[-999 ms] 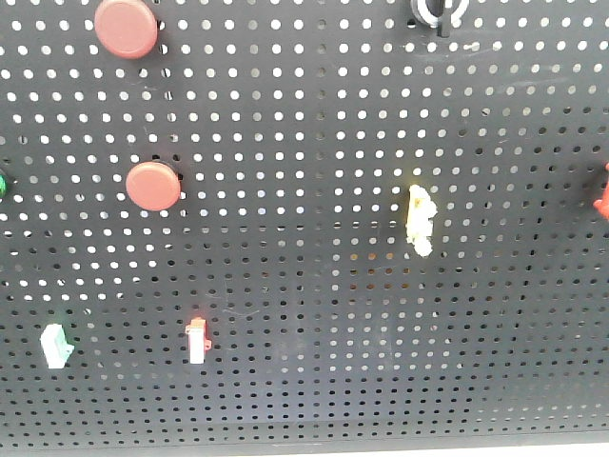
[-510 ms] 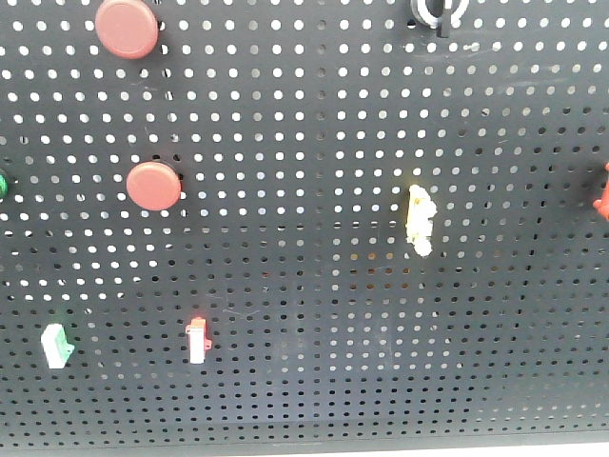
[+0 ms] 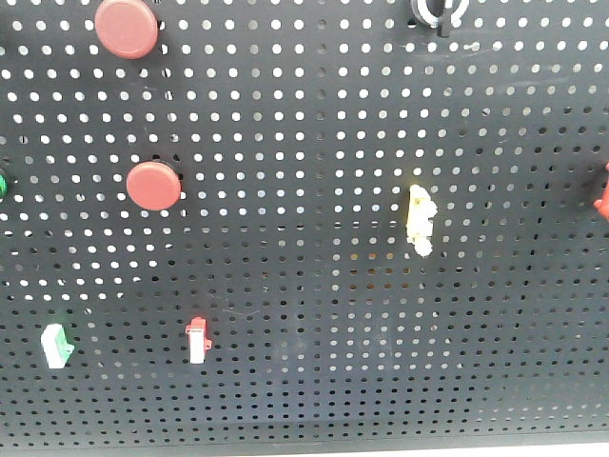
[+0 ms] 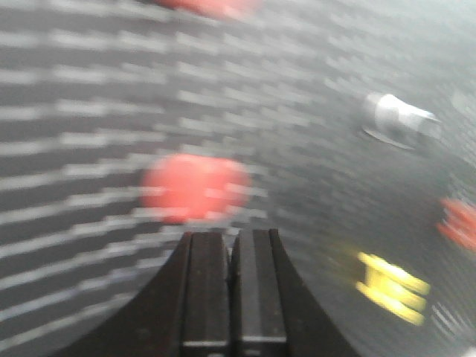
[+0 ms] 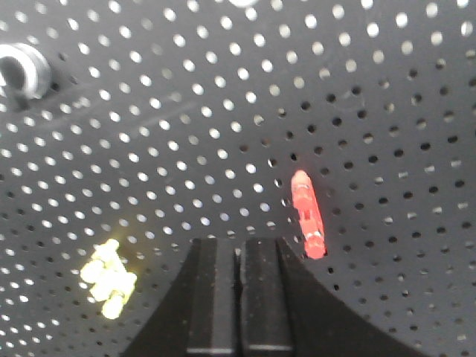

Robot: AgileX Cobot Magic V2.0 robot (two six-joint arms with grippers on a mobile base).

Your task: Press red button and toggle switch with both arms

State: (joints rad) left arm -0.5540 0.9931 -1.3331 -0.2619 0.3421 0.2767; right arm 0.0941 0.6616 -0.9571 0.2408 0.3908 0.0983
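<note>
On the black pegboard (image 3: 314,143) the larger red button (image 3: 126,27) sits top left, with the smaller red button (image 3: 153,185) below it. The toggle switch (image 3: 438,11) is at the top edge, partly cut off. No arm shows in the front view. In the blurred left wrist view my left gripper (image 4: 230,234) is shut and empty, just below a red button (image 4: 195,187) that seems the smaller one. Another red button (image 4: 212,6) is at the top edge and the toggle (image 4: 398,120) is upper right. My right gripper (image 5: 239,242) is shut and empty, with the toggle collar (image 5: 22,71) far upper left.
A yellow knobbly switch (image 3: 419,219) is mid-right on the board and also shows in the right wrist view (image 5: 109,279). A white red-tipped switch (image 3: 197,340) and a white-green one (image 3: 56,345) sit lower left. A narrow red switch (image 5: 307,212) is right of my right fingertips.
The red tip of the small white switch glowed brightly in the earlier front views and looks dull now. Nothing else on the board has moved.
</note>
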